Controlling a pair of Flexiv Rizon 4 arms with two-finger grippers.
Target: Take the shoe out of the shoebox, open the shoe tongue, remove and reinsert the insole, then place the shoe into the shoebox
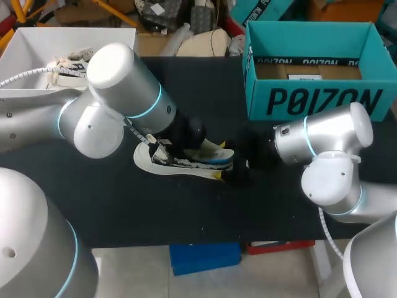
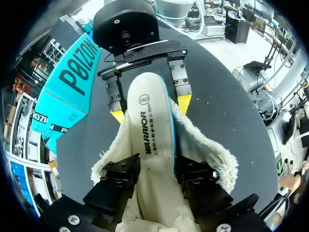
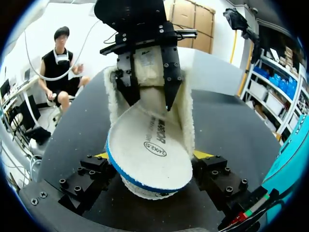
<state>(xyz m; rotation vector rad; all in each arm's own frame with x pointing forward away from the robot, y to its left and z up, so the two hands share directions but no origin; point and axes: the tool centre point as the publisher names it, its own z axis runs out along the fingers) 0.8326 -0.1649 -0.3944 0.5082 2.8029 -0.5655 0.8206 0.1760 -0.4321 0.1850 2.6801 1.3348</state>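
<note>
A white shoe [image 1: 180, 163] with fleece lining [image 2: 207, 150] lies on the black table at mid-table. Its white insole [image 2: 147, 121] sticks out of the opening and curls up at one end [image 3: 145, 150]. My left gripper [image 1: 186, 138] hangs over the shoe's mouth. Its black fingers [image 2: 118, 181] stand apart on either side of the insole, so it is open [image 3: 152, 104]. My right gripper [image 1: 239, 169] is at the shoe's other end. Its yellow tips [image 2: 117, 116] press the shoe's two sides [image 3: 149, 155]. The teal shoebox [image 1: 322, 99] stands open at the back right.
A white box [image 1: 25, 56] at the back left holds another shoe [image 1: 68, 65]. Bare black tabletop [image 1: 93, 205] lies in front of the shoe and between the two boxes.
</note>
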